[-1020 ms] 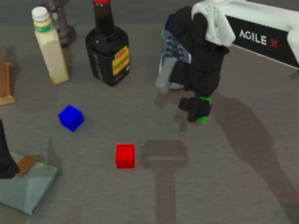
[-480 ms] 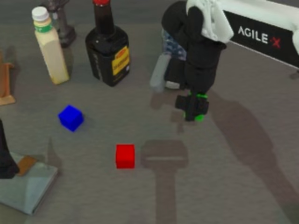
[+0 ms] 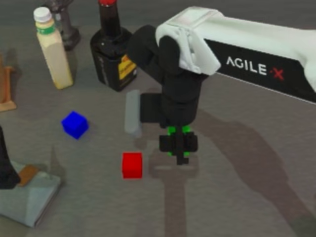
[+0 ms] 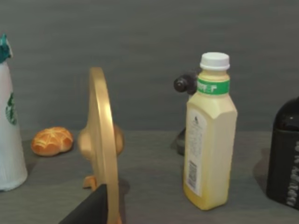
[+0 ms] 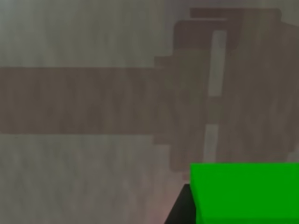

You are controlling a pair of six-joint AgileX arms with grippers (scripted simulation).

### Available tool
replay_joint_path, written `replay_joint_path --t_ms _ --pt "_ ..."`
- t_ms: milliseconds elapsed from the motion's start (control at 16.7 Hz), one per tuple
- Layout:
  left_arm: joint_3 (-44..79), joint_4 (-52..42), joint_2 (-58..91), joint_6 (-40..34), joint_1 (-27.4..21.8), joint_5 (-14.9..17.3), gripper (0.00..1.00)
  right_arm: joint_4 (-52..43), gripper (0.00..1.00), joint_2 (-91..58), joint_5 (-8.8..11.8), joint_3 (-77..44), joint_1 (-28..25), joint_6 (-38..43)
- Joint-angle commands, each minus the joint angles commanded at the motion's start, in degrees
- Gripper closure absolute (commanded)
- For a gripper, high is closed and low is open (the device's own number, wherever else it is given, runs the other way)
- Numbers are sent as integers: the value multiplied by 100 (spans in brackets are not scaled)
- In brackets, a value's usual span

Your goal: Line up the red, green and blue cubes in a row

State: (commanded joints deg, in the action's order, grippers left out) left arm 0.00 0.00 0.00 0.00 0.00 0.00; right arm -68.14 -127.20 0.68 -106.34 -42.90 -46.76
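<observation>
My right gripper [image 3: 178, 145] hangs above the table, shut on the green cube [image 3: 178, 131], which shows only as green slivers between the black fingers. That cube fills a corner of the right wrist view as a bright green block [image 5: 245, 193] over bare table. The red cube [image 3: 132, 164] lies on the table just left of the gripper, apart from it. The blue cube [image 3: 75, 124] sits farther left and a little farther back. My left arm [image 3: 6, 165] stays parked at the left edge; its fingers do not show clearly.
A dark sauce bottle [image 3: 113, 52] and a cream bottle [image 3: 52, 49] stand at the back left, with a dark object [image 3: 66, 22] behind them. A wooden stand [image 3: 5, 86] is at the far left, a grey block [image 3: 32, 195] at the front left.
My right arm has carried the green cube leftward and toward the front, from beside the shoe to just right of the red cube. The shoe is now hidden under the arm.
</observation>
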Motion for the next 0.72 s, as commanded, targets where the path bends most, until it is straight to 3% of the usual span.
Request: replay_joint_path --t_ms 300,720 --pt "0 0 0 0 0 0 0 94 100 -49 1 58 10 8" --pt "0 0 0 0 0 0 0 1337 100 -359 -5 960 8 5"
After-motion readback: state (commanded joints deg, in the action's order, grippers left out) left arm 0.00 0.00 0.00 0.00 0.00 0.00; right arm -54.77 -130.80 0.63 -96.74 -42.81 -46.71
